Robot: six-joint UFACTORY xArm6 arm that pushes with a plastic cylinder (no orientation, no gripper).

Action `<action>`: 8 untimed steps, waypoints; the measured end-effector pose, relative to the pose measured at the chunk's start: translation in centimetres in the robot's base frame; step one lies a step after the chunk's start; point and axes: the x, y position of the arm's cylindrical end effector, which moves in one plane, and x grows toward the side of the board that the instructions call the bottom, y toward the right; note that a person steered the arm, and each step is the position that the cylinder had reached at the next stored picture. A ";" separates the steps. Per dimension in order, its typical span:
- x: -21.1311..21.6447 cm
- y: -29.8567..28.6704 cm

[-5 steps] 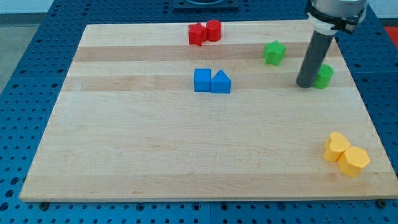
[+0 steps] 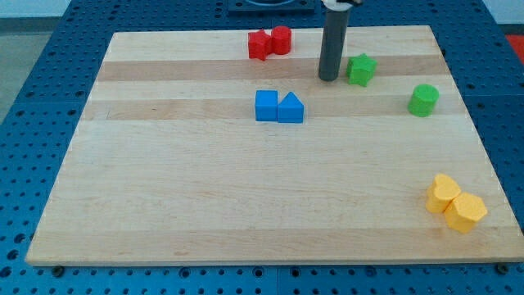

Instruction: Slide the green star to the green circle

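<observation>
The green star [image 2: 360,70] lies near the view's top right on the wooden board. The green circle [image 2: 423,100] stands to its lower right, apart from it by about one block's width. My tip [image 2: 328,79] rests on the board just left of the green star, very close to its left side; I cannot tell if it touches. The dark rod rises straight up from the tip to the view's top edge.
A red star and red cylinder [image 2: 269,42] sit together at the top centre. A blue cube [image 2: 267,106] and blue triangle [image 2: 291,108] touch each other just above the centre. Two yellow blocks [image 2: 455,205] lie at the lower right near the board's edge [image 2: 491,176].
My tip has moved from beside the green circle's left side to the left side of the green star. No block has visibly moved.
</observation>
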 end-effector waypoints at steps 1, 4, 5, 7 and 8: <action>-2.1 0.1; -2.1 5.0; -0.4 5.0; 4.3 5.3; 6.3 6.0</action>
